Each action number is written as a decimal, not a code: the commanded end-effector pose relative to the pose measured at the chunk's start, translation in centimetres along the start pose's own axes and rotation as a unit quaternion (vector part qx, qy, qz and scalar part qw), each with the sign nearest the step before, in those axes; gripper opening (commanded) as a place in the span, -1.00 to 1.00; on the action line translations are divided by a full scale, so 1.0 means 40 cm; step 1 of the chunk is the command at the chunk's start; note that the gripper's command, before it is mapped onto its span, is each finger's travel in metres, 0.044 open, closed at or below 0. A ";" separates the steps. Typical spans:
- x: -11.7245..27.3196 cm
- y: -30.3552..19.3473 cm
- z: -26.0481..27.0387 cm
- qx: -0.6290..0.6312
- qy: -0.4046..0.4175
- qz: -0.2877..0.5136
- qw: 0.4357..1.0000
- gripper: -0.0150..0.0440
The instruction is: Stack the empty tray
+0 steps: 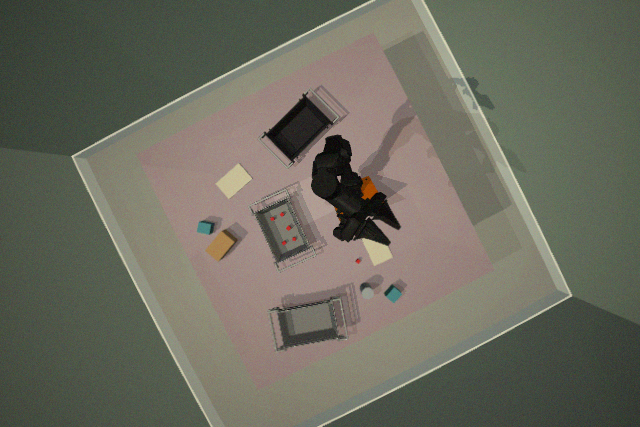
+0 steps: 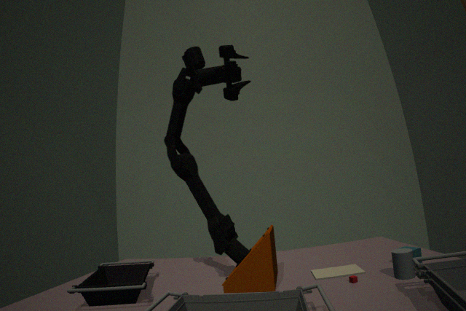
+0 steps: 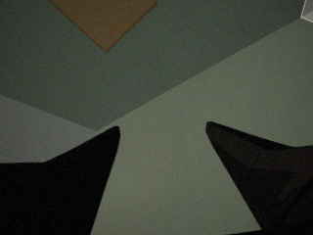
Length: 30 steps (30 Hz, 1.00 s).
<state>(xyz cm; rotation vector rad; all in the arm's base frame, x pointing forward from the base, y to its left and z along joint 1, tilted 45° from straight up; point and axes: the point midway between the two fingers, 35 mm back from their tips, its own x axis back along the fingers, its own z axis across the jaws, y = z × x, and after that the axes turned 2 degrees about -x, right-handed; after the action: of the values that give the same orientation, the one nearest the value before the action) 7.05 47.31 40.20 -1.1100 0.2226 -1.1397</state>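
Observation:
The loaded grey tray [image 1: 269, 234] [image 2: 240, 301] stands upright with several small red blocks [image 1: 288, 228] on its floor in the top view. Its upper bar [image 1: 268, 198] and its lower bar [image 1: 297, 262] both stick out past its ends. Its load is hidden in the exterior view. The empty grey tray [image 1: 310, 323] [image 2: 451, 273] stands upright below it in the top view, its bars also out. My gripper [image 1: 394, 236] [image 2: 249, 69] [image 3: 163, 128] is open with nothing between its fingers, high above the table and away from both trays.
A black tray [image 1: 299, 127] [image 2: 116, 294] stands near the orange arm base [image 1: 368, 188] [image 2: 255, 266]. Cream pads [image 1: 233, 181] [image 1: 379, 252], teal blocks [image 1: 205, 227] [image 1: 393, 293], a tan block [image 1: 221, 245], a grey cylinder [image 1: 367, 291] [image 2: 403, 264] and a loose red block [image 1: 358, 260] [image 2: 352, 279] lie around.

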 end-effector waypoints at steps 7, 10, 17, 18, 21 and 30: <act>0.000 0.000 0.000 0.000 0.000 0.000 1.000 0.24; -0.005 0.026 0.005 0.002 0.002 -0.013 1.000 -0.03; -0.027 0.227 0.029 0.015 0.002 -0.110 0.994 -0.21; -0.029 0.254 0.031 0.016 0.001 -0.123 0.992 -0.21; -0.029 0.382 0.036 0.018 -0.008 -0.185 0.983 -0.21; 0.032 0.764 -0.012 0.025 -0.089 -0.361 0.928 -0.21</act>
<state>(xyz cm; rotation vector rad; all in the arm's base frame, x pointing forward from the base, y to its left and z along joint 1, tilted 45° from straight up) 23.62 47.13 19.72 -1.2289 -0.2797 -1.6257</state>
